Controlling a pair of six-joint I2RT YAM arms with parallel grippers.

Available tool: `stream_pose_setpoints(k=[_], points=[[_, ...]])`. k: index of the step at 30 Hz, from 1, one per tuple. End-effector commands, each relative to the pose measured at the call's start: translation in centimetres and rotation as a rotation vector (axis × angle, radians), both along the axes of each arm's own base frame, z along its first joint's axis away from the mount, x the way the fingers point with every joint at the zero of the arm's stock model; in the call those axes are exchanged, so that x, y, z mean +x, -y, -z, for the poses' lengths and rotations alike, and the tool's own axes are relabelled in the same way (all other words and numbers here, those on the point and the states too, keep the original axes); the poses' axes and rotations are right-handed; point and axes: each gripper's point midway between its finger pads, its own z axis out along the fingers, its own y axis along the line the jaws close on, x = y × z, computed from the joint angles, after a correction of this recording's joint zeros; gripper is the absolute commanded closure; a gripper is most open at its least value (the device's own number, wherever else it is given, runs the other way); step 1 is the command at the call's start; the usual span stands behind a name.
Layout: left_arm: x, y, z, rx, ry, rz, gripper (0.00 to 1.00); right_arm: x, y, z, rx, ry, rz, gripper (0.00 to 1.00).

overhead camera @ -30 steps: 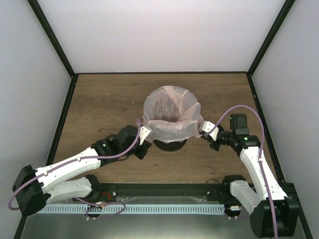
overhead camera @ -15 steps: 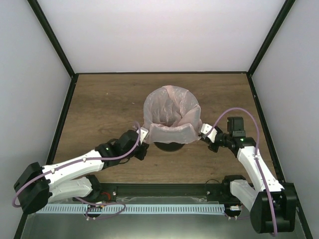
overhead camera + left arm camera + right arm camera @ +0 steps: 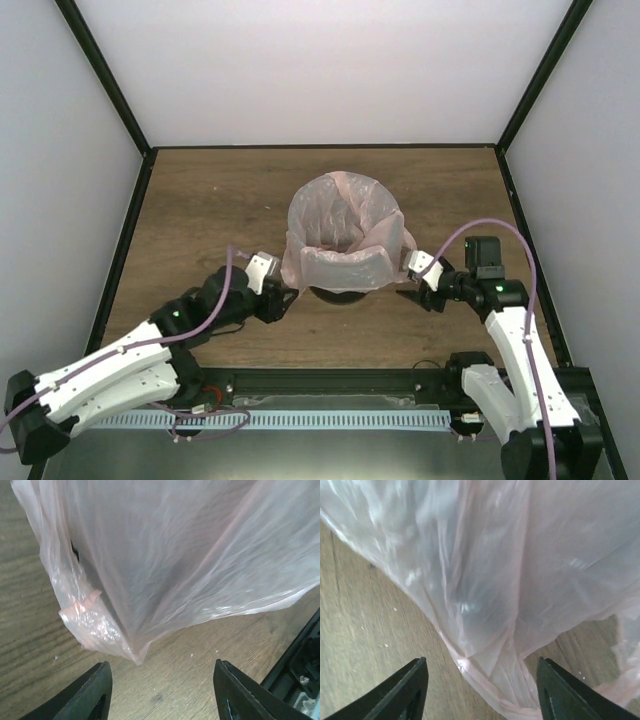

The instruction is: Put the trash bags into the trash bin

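Observation:
The pale-pink trash bag (image 3: 342, 222) is spread open over the black trash bin (image 3: 340, 293), its rim folded down outside the wall. Only the bin's dark base shows below the plastic. My left gripper (image 3: 280, 287) stands open just left of the bin, with the bag's hanging corner (image 3: 135, 652) a little ahead of its fingertips and nothing between them. My right gripper (image 3: 413, 280) is open at the bin's right side. In the right wrist view a fold of the bag (image 3: 490, 680) hangs loosely between the spread fingers (image 3: 410, 690), unpinched.
The wooden table (image 3: 210, 210) is fenced by a black frame and white walls. A black rail (image 3: 300, 655) at the table's near edge shows at the right of the left wrist view.
Both grippers were shut on the bag's folded rim; they have opened and let it go. The left arm has drawn back to the left, and the right gripper has eased slightly away.

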Motion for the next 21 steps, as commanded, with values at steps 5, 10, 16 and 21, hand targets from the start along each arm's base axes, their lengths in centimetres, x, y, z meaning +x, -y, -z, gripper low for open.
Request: stream_pose_setpoints(k=[5,10,16,21], points=[[1.2,-3.6,-6.2,-0.075,0.040,-0.213,0.30,-2.5,-0.8,-7.0,0.082,-0.041,0.002,0.34],[3.2,-5.7,-8.8,-0.138,0.088,-0.372,0.24,0.6,-0.4,-10.0,0.135,-0.056,0.103,0.41],[6.2,-6.5,-6.7,-0.141,0.007,-0.427,0.24,8.1,3.3,-11.3,0.217,-0.118,0.372,0.38],[8.2,-5.0,-3.7,-0.207,-0.057,-0.377,0.26,11.7,6.1,-7.1,0.227,-0.223,0.553,0.28]])
